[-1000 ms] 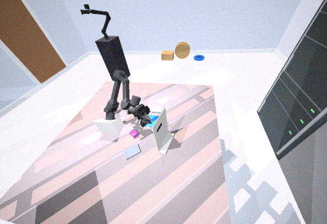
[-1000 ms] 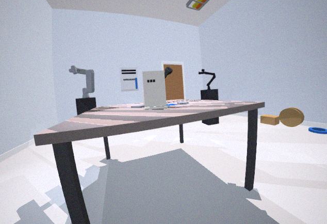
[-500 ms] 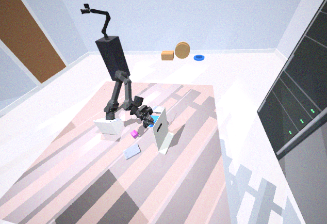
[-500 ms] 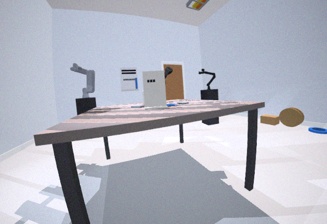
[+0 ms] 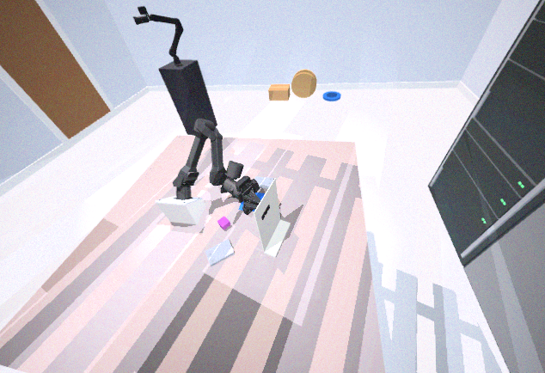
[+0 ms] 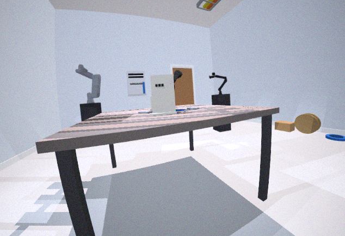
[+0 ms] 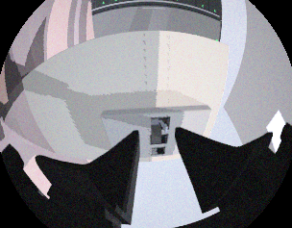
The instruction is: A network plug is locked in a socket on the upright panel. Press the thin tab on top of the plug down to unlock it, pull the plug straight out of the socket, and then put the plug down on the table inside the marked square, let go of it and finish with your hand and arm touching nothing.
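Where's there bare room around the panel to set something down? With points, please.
Most room shows from the pale plate [image 5: 220, 253] [image 6: 145, 112] toward the near table edge, and from the foot of the panel [image 5: 266, 228] [image 6: 162, 98] [image 7: 196, 66] to the right-hand edge in the top view. Crowded: between white block [image 5: 181, 212] and panel, with gripper [image 5: 251, 210] [image 7: 157, 133], magenta cube [image 5: 223, 223] and blue patch [image 5: 241, 206] [image 6: 180, 110].
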You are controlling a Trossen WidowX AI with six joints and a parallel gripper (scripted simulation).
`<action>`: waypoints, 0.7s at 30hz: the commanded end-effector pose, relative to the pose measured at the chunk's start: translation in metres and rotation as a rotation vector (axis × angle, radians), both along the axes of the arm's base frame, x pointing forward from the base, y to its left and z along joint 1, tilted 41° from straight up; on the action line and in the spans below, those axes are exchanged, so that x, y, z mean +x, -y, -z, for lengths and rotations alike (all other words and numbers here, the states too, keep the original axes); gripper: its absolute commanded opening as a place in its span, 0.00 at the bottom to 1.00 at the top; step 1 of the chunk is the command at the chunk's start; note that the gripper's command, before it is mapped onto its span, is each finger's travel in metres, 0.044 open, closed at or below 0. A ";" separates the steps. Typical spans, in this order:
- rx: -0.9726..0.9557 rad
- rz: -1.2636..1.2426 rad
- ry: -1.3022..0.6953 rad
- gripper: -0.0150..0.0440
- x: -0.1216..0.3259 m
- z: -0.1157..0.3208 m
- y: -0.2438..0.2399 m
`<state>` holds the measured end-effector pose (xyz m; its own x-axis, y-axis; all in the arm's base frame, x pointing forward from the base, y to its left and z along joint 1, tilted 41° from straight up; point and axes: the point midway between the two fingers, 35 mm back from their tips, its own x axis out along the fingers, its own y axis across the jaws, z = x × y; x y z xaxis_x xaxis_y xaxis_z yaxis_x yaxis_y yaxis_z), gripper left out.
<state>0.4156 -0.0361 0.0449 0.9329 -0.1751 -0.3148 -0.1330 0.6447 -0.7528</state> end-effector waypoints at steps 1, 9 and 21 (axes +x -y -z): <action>0.001 0.005 0.002 0.52 0.006 0.001 0.001; 0.001 0.005 0.002 0.46 0.008 0.001 0.000; 0.001 0.005 0.002 0.33 0.008 0.001 0.000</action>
